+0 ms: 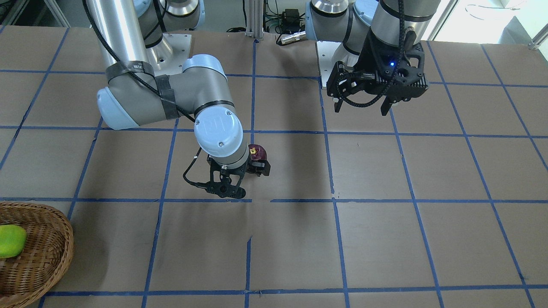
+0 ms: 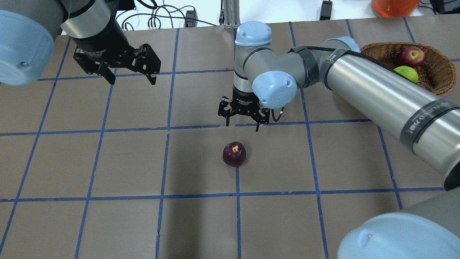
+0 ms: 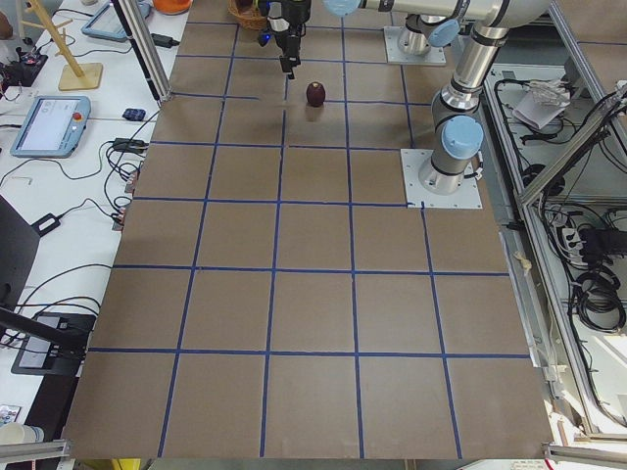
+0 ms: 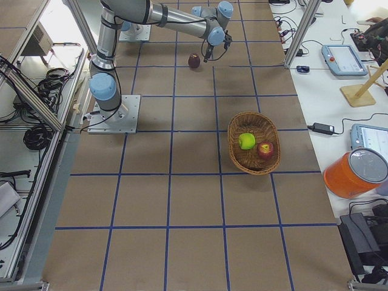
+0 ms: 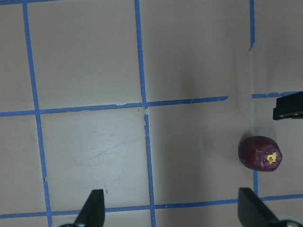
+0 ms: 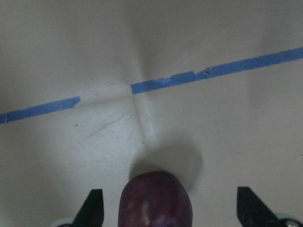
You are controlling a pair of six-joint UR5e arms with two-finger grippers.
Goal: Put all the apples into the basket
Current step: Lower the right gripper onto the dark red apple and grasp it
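Observation:
The dark maroon apple [image 2: 234, 154] stands on the table near its middle, also in the front view [image 1: 258, 152]. My right gripper [image 2: 242, 124] hovers open just above and beyond it. In the right wrist view the apple [image 6: 155, 198] sits low between the open fingertips [image 6: 92, 208]. The wicker basket [image 2: 436, 72] stands at the far right and holds the lime green apple [image 2: 408, 73] and the red apple [image 2: 412, 55]. My left gripper [image 2: 131, 79] is open and empty, raised at the far left; its wrist view shows the maroon apple [image 5: 260, 153] to the right.
The brown paper table top [image 2: 107, 162] carries a grid of blue tape. My right arm [image 2: 377, 90] stretches across the table's right half. An orange tub [image 4: 354, 173] and tablets stand on the side bench beyond the basket [image 4: 253, 142].

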